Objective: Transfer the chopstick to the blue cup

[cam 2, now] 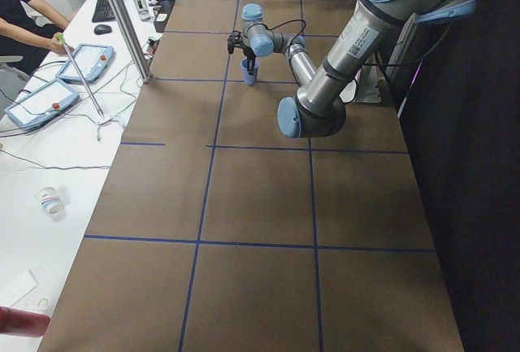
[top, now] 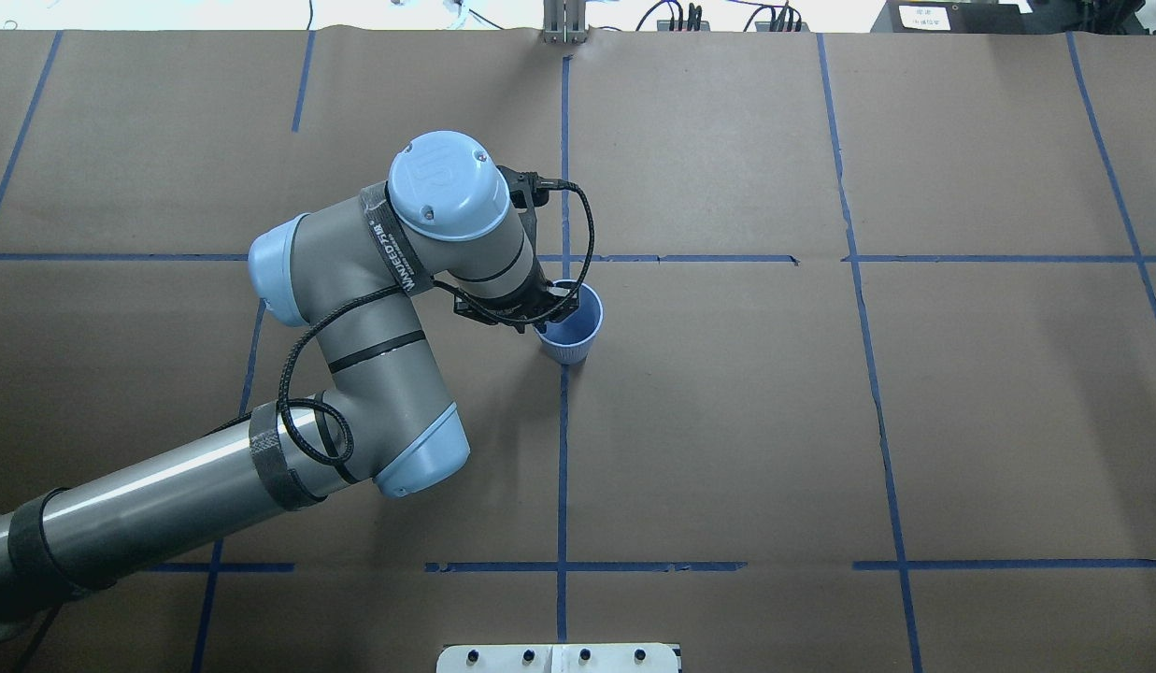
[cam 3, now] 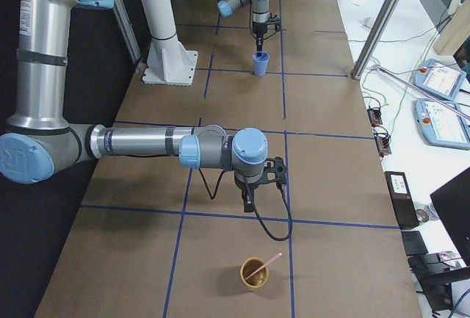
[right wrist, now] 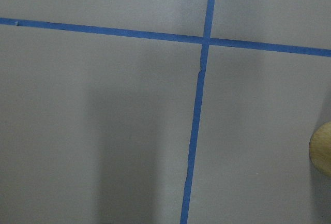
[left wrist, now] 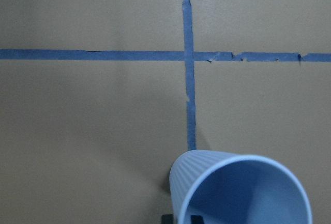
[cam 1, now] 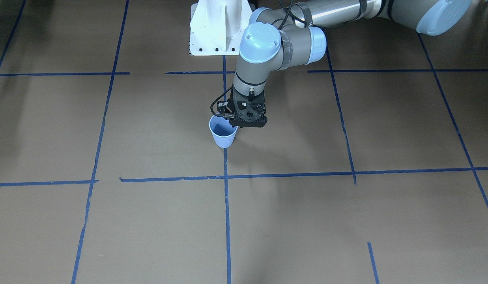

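1. Left arm: the forearm comes in low from the robot's left, the elbow is folded back, and the wrist is turned so that the left gripper [cam 1: 249,123] points straight down.
2. The left gripper sits at the rim of the blue cup [cam 1: 223,136], on the cup's robot-left side. The fingers are slightly open.
3. The blue cup stands upright on a blue tape line [cam 1: 227,221], near the table's middle and in front of the white base mount [cam 1: 216,27].
4. Right arm, seen only from the right-end camera: the forearm is stretched level over the table and the right gripper [cam 3: 248,202] points down above a tape line. I cannot tell its opening.
5. The chopstick [cam 3: 266,264], pink, leans in the tan cup [cam 3: 253,283] with its top past the rim. This is near the table's right end, well apart from the blue cup.
6. The tan cup stands just beyond the right gripper, toward the table's end.
7. The brown paper table [cam 1: 346,221] spreads wide on every side of the blue cup
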`<state>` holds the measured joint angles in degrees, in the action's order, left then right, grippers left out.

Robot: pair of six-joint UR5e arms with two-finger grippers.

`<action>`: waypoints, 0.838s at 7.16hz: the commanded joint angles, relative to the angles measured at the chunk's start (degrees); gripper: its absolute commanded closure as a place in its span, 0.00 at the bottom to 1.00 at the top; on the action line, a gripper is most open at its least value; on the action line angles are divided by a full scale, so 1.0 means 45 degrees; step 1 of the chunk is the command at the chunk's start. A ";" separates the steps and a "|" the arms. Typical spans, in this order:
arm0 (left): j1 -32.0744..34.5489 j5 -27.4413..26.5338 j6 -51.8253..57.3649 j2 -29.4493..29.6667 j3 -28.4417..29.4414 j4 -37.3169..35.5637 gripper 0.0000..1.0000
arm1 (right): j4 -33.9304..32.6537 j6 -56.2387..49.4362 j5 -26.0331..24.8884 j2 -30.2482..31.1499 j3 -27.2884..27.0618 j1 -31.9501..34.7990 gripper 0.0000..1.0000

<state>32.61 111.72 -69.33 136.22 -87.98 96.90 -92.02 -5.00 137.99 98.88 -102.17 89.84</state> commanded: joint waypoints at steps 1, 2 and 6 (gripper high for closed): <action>0.0154 0.0074 -0.0197 -0.0771 -0.1627 -0.0029 0.00 | -0.0019 -0.0060 0.0039 0.0135 0.0010 0.0074 0.00; 0.0522 0.0094 -0.0450 -0.1397 -0.2491 -0.0029 0.00 | -0.0020 -0.1124 -0.0077 0.0156 0.0145 0.1061 0.00; 0.0624 0.0114 -0.0823 -0.1735 -0.2656 -0.0030 0.00 | 0.7084 -0.1517 -0.0957 -0.0134 0.4311 0.2106 0.00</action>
<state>35.37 112.19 -72.81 128.89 -99.84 96.73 -73.56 -15.30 134.77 99.21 -90.52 98.94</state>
